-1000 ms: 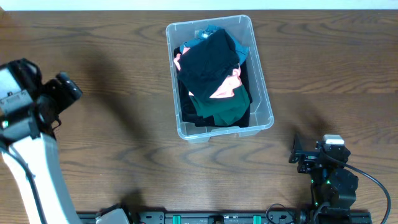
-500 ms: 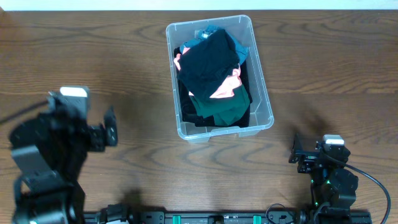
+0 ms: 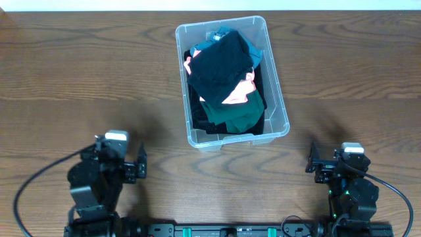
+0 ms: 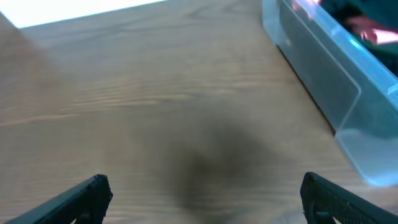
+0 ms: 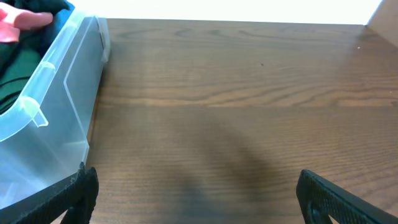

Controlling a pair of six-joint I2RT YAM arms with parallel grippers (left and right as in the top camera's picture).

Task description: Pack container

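**A:** What has moved?

**B:** The left gripper (image 3: 139,168) has swung from the left edge down to the lower left of the overhead frame. It now mirrors the right gripper (image 3: 313,164) at lower right. In both wrist views the black fingers are spread wide, with only table between them.

**A:** And beyond them?

**B:** We see the dark, matte, wood-grained table (image 3: 92,72). Past it, at upper centre, is the container (image 3: 237,139), made of clear, glossy, rigid plastic with rounded corners and a rimmed edge. It's heaped with soft, crumpled fabric: a black garment (image 3: 220,66) on top, a dark green one (image 3: 233,117) lower in the frame, and pink cloth (image 3: 238,96) peeking out.

**A:** Which step is this?

**B:** We judge that packing is finished or paused, with the right arm parked and the left still moving. Any next move would just be the left arm settling to rest.
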